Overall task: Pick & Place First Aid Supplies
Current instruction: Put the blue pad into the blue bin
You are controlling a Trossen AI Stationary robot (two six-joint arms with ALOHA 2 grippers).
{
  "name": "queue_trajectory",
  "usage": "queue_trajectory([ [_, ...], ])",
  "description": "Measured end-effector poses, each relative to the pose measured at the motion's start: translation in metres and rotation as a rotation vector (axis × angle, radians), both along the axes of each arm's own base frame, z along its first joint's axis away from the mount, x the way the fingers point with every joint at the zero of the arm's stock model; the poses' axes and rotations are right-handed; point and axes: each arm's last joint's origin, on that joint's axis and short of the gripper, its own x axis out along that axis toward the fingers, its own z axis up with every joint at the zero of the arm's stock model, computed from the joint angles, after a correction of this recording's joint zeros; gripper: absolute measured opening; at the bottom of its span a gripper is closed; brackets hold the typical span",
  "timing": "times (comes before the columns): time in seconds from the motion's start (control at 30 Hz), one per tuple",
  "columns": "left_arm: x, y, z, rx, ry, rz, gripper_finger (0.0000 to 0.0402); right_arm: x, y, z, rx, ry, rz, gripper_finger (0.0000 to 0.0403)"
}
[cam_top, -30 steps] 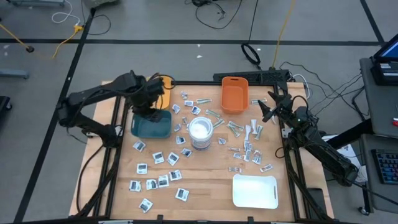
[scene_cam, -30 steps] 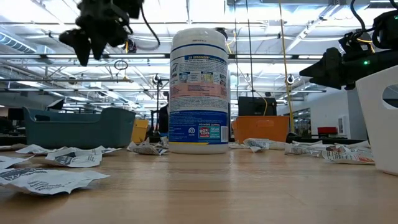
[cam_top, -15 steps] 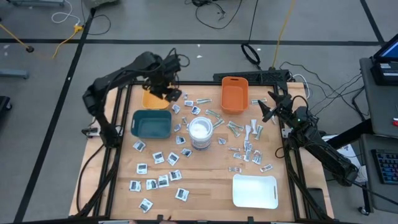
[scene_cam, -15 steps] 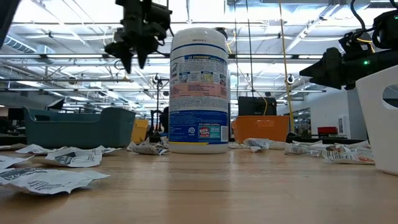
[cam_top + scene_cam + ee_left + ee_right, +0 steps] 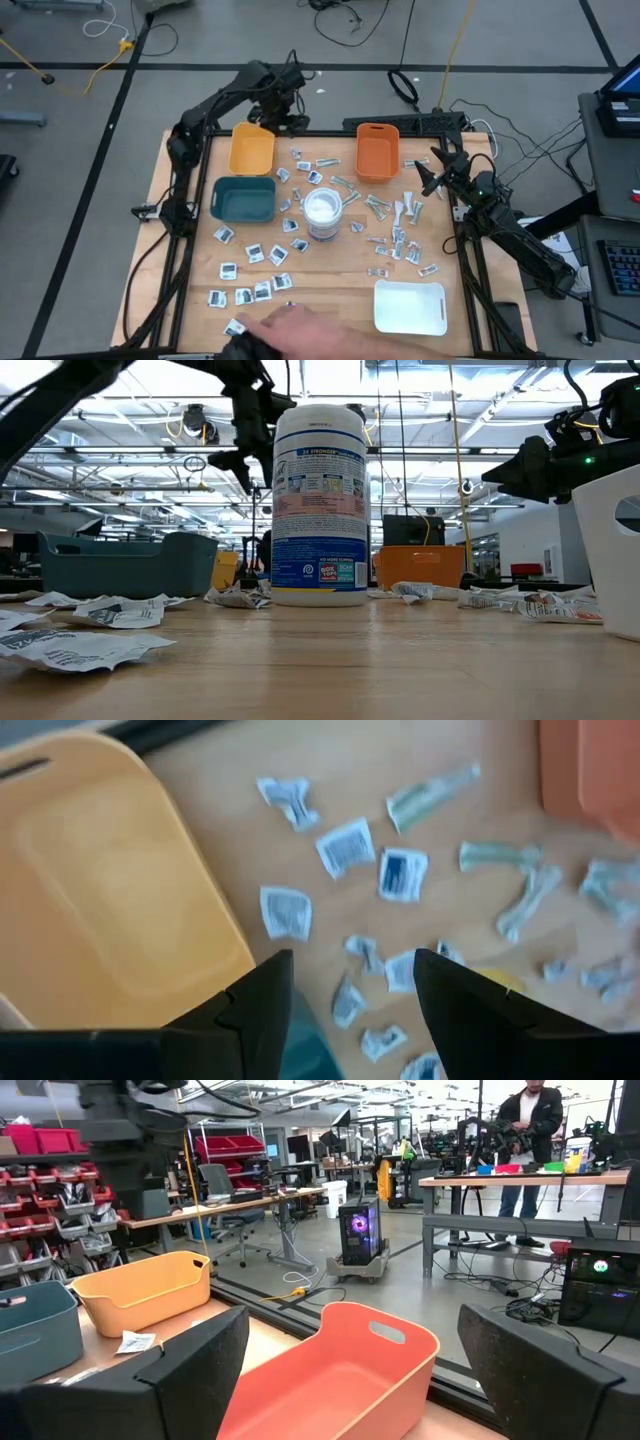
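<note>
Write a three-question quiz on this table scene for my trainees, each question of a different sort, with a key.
1. True or false: the left tool holds a packet.
2. Which bin lies nearest the right tool? A yellow bin B teal bin C orange bin
3. Fill in: the canister stands ____ on the table.

Key: 1 false, its fingers are empty; 2 C; 3 upright.

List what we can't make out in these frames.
- Printing on the small flat white packets: too small in high view, blurred in left wrist view.
- Inside of the teal plastic bin: wall hides it in low view.
- Lowest packets: something blurred at the high view's bottom edge covers them.
</note>
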Motion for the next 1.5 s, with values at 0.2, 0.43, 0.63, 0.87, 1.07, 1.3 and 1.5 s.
queue_trajectory([
  [0.2, 0.0, 0.021, -0.01, -0.015, 0.006, 0.093, 0.0211, 0.0, 0.0, 0.0, 0.0, 0.0, 0.0, 0.0357],
  [0.43, 0.0, 0.028, -0.017, -0.002, 0.041, 0.138, 0.0211, 0.0, 0.0, 0.0, 0.0, 0.0, 0.0, 0.0357],
  [0.63, 0.011, 0.039, -0.045, -0.009, 0.093, 0.139, 0.0211, 0.0, 0.0, 0.0, 0.0, 0.0, 0.0, 0.0357],
  [0.87, 0.021, 0.047, -0.069, 0.078, 0.204, 0.151, 0.0211, 0.0, 0.0, 0.0, 0.0, 0.0, 0.0, 0.0357],
  [1.07, 0.028, 0.05, -0.084, 0.098, 0.236, 0.168, 0.0211, 0.0, 0.0, 0.0, 0.0, 0.0, 0.0, 0.0357],
  [1.3, 0.043, 0.045, -0.11, 0.052, 0.269, 0.129, 0.0211, 0.0, 0.0, 0.0, 0.0, 0.0, 0.0, 0.0357],
  [1.5, 0.049, 0.04, -0.134, 0.009, 0.269, 0.108, 0.0211, 0.0, 0.0, 0.0, 0.0, 0.0, 0.0, 0.0357],
])
